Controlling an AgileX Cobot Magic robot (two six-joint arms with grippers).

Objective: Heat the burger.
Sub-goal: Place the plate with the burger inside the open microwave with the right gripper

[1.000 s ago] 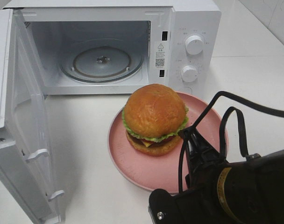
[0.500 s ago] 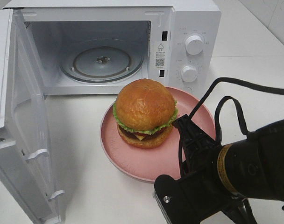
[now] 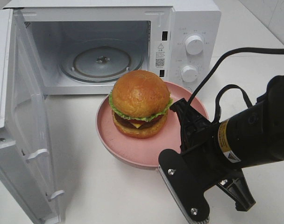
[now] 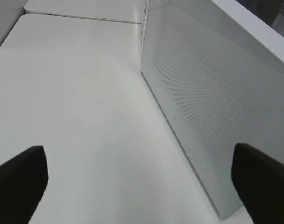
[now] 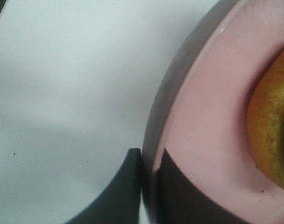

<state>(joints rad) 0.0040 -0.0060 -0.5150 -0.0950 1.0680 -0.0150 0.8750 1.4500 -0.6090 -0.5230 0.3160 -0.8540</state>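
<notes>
The burger, with its golden bun, green lettuce, dark patty and cheese, sits on a pink plate just in front of the open microwave. My right gripper is shut on the plate's right rim. In the right wrist view the gripper pinches the plate's rim between two dark fingers, with the burger's bun at the edge. My left gripper is open and empty over the white table, beside the microwave door. It does not show in the exterior view.
The microwave door is swung wide open on the left. The glass turntable lies bare inside. Two knobs are on the right panel. My right arm and its cable fill the lower right.
The plate with the burger has moved left and back, closer to the microwave opening. My right arm has moved with it, still gripping the rim.
</notes>
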